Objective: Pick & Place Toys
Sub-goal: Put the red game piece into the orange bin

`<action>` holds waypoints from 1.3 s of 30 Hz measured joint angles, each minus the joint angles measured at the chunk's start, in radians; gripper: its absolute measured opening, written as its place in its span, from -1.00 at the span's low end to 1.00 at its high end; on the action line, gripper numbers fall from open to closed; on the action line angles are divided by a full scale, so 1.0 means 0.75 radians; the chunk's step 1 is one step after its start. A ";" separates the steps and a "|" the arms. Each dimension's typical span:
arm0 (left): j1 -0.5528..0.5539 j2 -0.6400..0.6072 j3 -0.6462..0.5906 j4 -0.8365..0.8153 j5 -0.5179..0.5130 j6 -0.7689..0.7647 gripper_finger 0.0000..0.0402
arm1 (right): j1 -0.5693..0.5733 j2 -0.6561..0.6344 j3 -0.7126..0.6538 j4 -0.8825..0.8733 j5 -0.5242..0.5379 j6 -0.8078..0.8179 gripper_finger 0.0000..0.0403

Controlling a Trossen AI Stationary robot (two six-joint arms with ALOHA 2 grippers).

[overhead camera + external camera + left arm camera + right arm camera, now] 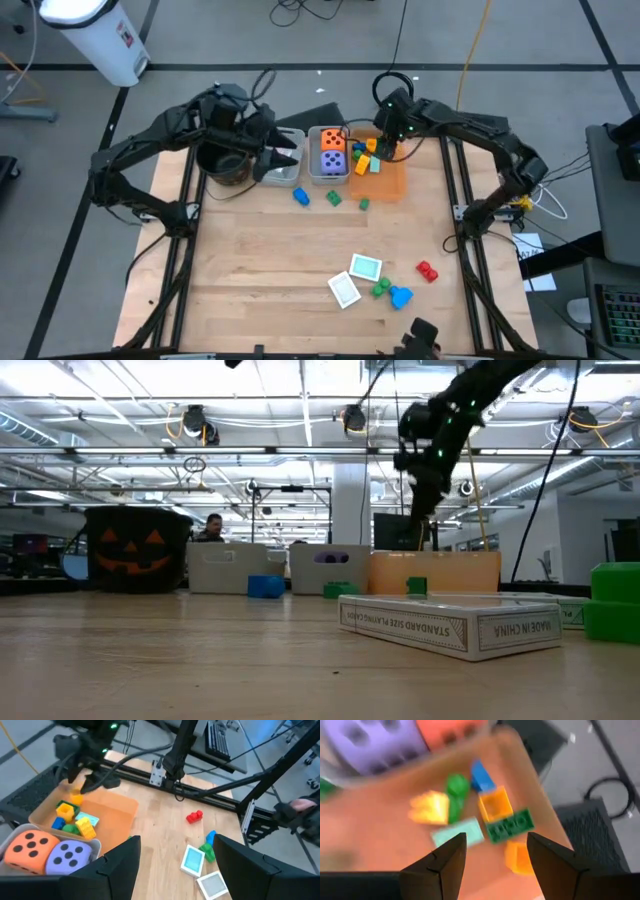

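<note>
My right gripper (pixel 386 148) hangs open and empty over the orange bin (pixel 392 182). Several small blocks and a teal card (pixel 457 834) lie in that bin, with an orange block (pixel 517 857) just below the fingers. The orange die (pixel 331 140) and the purple die (pixel 334 160) sit in the middle grey bin (pixel 328 178). My left gripper (pixel 290 158) is open and empty over the left grey bin (pixel 280 178). Loose on the table lie blue (pixel 300 197) and green (pixel 333 200) blocks, a teal card (pixel 365 267), a white card (pixel 344 290) and a red block (pixel 427 270).
The black pot (pixel 225 162) stands left of the bins, under the left arm. A green block (pixel 380 288) and a blue block (pixel 400 296) lie beside the cards at the near right. Bare wood lies at the table's middle and near left.
</note>
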 joint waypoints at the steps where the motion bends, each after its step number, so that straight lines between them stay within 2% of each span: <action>1: 0.002 -0.011 0.000 -0.005 0.000 0.009 0.27 | 0.011 -0.030 0.001 0.018 -0.016 0.027 0.00; 4: 0.010 -0.036 0.002 -0.013 -0.010 0.022 0.27 | 0.039 -0.132 0.001 0.072 -0.068 0.127 0.00; 9: 0.049 -0.109 0.000 -0.021 -0.024 0.053 0.27 | 0.105 -0.293 0.001 0.241 -0.283 0.344 -0.01; 11: 0.071 -0.167 -0.036 -0.019 -0.026 0.053 0.27 | 0.154 -0.345 0.001 0.313 -0.312 0.430 -0.01; 14: 0.072 -0.270 -0.158 0.109 -0.026 0.028 0.27 | 0.238 -0.405 0.001 0.402 -0.311 0.523 -0.01; 18: 0.069 -0.430 -0.409 0.352 -0.019 -0.059 0.27 | 0.349 -0.441 0.002 0.525 -0.306 0.635 -0.01; 25: 0.037 -0.663 -0.807 0.886 -0.019 -0.258 0.27 | 0.518 -0.424 0.001 0.638 -0.292 0.816 -0.01; 27: 0.029 -0.696 -0.882 1.010 -0.023 -0.316 0.27 | 0.570 -0.409 0.000 0.659 -0.229 0.884 -0.01; 30: 0.015 -0.714 -0.936 1.118 -0.008 -0.352 0.27 | 0.648 -0.381 0.000 0.724 -0.136 1.000 -0.01; 36: -0.018 -0.697 -0.942 1.198 0.005 -0.357 0.27 | 0.774 -0.273 0.000 0.900 -0.094 1.037 -0.01; 39: -0.035 -0.664 -0.942 1.292 -0.014 -0.457 0.27 | 0.813 -0.200 0.000 1.019 -0.101 1.128 -0.01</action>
